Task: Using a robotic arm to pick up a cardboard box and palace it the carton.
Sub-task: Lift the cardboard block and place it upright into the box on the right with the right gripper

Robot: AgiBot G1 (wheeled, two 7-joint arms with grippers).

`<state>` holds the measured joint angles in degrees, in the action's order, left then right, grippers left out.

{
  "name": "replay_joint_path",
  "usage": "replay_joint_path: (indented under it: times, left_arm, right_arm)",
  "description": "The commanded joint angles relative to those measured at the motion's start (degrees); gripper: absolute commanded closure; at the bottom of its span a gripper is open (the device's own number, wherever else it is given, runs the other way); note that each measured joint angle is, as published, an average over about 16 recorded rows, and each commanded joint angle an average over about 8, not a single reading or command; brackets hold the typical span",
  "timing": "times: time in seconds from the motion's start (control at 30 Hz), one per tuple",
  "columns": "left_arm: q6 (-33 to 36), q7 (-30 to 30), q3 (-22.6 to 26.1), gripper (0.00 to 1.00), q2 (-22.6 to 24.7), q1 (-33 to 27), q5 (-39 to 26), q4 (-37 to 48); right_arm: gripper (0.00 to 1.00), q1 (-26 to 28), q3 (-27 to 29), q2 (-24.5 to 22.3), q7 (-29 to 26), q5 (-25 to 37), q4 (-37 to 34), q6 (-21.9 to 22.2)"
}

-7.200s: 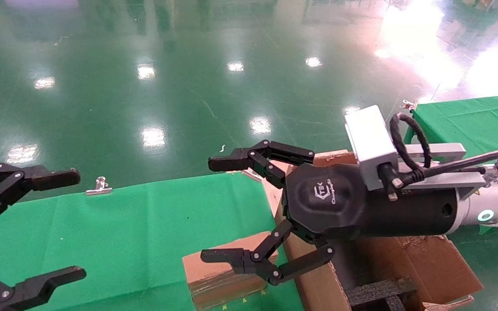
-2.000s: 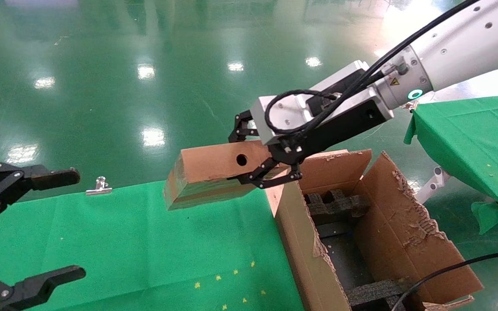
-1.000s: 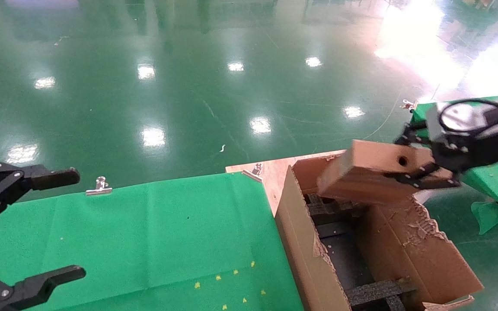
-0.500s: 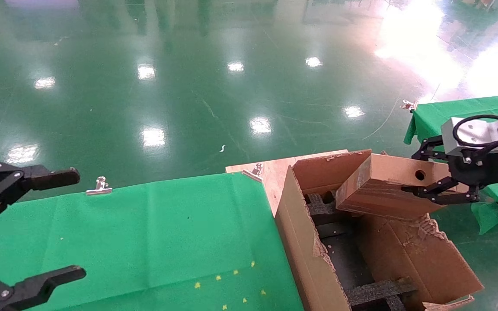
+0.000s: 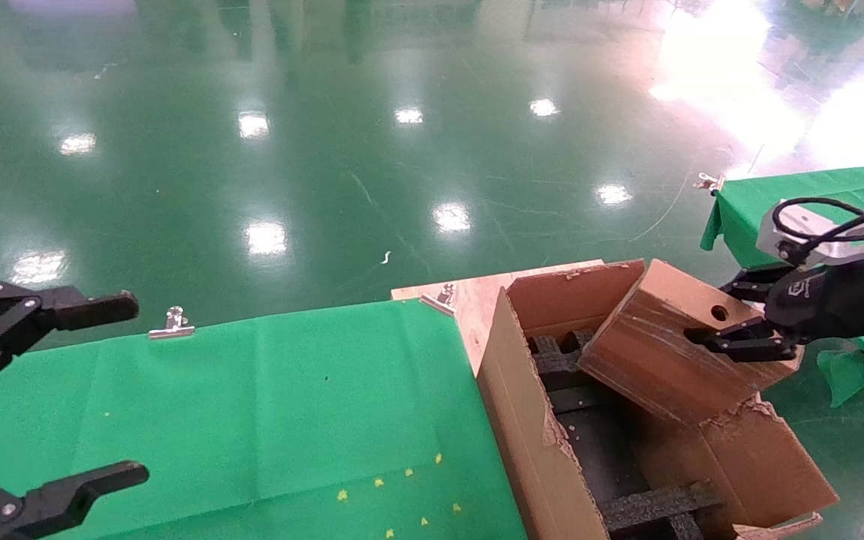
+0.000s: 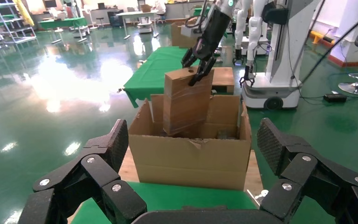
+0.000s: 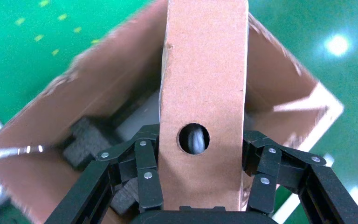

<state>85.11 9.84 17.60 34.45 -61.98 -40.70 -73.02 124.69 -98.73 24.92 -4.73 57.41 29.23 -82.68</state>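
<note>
- Right gripper [image 5: 732, 319] clamps the tilted cardboard box [image 5: 672, 352], its low end dipping into the carton [image 5: 544, 442].
- Left gripper [image 5: 94, 390] hangs spread, idle, over the green table [image 5: 252, 405].

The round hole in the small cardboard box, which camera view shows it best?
The right wrist view: the hole sits large and centred between the right gripper's fingers. The head view shows it small; the left wrist view doesn't clearly show it.

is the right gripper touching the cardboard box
Touching. In the right wrist view the right gripper has its fingers pressed against both sides of the cardboard box, which it holds tilted over the carton.
</note>
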Motion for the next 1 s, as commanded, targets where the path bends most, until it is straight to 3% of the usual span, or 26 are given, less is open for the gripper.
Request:
replay_joint_path:
  times: [0.03,0.27,0.4,0.8,1.0]
  left_arm:
    - [0.00,0.00,0.00,0.00,0.00,0.00,0.00,0.00]
    - [0.00,-0.01,0.02,0.00,-0.01,-0.01,0.01,0.00]
    - [-0.01,-0.02,0.02,0.00,-0.01,0.00,0.02,0.01]
    - [-0.02,-0.03,0.03,0.00,-0.01,0.00,0.02,0.03]
    - [-0.01,-0.04,0.04,0.00,-0.01,-0.01,0.03,0.04]
  right_arm:
    - [1.00,-1.66,-0.02,-0.44,-3.85,-1.18,-0.04,2.02]
    - [1.00,-4.62,-0.87,-3.84,-20.62,-2.82,5.49,10.17]
    - [1.00,-5.35,-1.38,-5.67,-27.62,-3.11,8.73,13.36]
    - [1.00,-6.43,-2.05,-6.41,-31.02,-3.01,10.42,16.41]
    - [1.00,-8.43,-3.48,-5.91,-36.02,-1.69,11.40,20.90]
